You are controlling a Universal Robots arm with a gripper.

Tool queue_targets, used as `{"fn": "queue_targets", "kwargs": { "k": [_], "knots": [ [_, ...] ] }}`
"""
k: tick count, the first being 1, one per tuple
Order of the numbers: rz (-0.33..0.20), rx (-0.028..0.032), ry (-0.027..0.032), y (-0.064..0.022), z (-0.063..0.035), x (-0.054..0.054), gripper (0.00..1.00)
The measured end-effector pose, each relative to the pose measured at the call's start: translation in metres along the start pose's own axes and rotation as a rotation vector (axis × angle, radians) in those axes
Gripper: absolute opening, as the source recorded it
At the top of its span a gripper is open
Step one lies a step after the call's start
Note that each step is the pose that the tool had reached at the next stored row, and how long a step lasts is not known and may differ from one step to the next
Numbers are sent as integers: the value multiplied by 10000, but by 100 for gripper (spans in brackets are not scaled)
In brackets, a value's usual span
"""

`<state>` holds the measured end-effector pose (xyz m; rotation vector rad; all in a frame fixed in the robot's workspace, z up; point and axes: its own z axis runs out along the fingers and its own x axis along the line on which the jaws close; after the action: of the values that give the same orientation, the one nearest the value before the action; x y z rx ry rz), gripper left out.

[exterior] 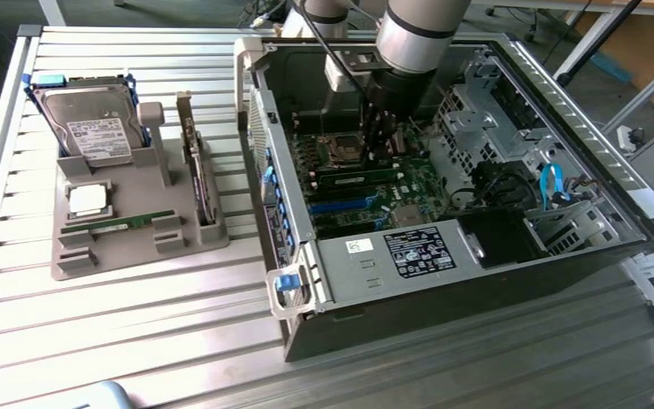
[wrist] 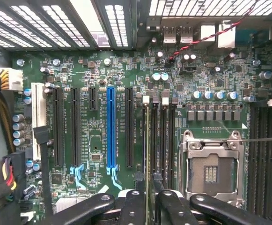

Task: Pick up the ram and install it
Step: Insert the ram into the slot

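Inside an open computer case (exterior: 418, 213) on a slatted metal worktop (exterior: 134, 324) in a workshop: jaws part open around the ram (wrist: 148, 154), edge-on in a motherboard (wrist: 103, 131) memory slot.

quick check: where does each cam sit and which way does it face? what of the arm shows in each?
Exterior view: off the arm, raised, looking down at the table, the grey parts tray and the open computer case; the arm reaches into the case.
Wrist view: on the wrist, facing the motherboard; the gripper is part open around the ram, edge-on in a memory slot.
Shared: motherboard, empty processor socket, blue slot.
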<state>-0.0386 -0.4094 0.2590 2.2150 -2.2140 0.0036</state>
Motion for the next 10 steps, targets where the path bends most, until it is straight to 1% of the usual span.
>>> {"fn": "queue_targets", "kwargs": {
  "k": [3, 4, 7, 10],
  "knots": [
    [-1, 0, 0, 1, -17, -13, 18],
    [-1, 0, 0, 1, -18, -14, 11],
    [-1, -1, 3, 1, -41, -23, 11],
    [-1, 0, 1, 2, -42, -24, 11]
  ]
}}
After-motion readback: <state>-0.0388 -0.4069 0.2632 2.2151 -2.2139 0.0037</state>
